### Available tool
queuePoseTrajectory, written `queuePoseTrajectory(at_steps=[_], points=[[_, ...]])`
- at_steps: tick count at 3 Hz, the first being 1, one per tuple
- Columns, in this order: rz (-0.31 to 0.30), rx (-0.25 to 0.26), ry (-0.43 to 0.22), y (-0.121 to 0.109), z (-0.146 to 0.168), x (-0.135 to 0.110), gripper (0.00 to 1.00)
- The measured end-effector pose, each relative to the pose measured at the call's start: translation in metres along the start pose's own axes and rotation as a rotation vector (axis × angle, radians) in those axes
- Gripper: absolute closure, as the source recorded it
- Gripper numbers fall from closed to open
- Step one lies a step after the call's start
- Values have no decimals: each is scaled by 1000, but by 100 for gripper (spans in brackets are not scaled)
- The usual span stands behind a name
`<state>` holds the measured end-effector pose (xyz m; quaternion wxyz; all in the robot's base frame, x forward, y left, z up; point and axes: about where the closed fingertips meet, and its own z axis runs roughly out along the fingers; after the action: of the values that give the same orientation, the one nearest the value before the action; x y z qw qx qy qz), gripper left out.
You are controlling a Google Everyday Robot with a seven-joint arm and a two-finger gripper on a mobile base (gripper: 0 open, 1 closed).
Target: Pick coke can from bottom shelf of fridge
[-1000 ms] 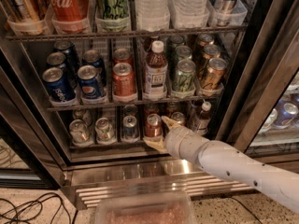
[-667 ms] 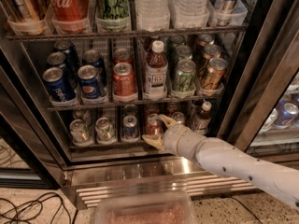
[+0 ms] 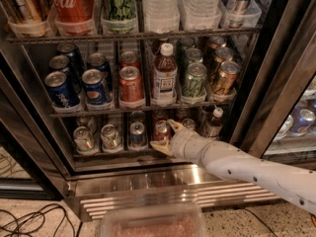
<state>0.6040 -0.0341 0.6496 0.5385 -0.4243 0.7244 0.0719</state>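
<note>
Fridge (image 3: 257,98) rack's Pepsi cans (image 3: 94,86) sit above claw (image 3: 162,135) straddling coke can (image 3: 161,129).

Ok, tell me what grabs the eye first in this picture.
The pale robot arm stretched in from the right, its gripper at the red coke can on the bottom shelf of the fridge. Above it, a rack with blue Pepsi cans and a white-capped bottle.

Speckled floor (image 3: 232,220), black cables (image 3: 29,220); gripper (image 3: 164,135) at bottom shelf (image 3: 113,155).
</note>
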Motion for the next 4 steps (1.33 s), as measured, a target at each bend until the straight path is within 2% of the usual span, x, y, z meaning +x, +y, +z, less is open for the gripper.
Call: queuePoseTrajectory(at_steps=[2,4], points=[[-56,22,41,-13,22,10,34],[-59,2,59,-11,32,16,35]])
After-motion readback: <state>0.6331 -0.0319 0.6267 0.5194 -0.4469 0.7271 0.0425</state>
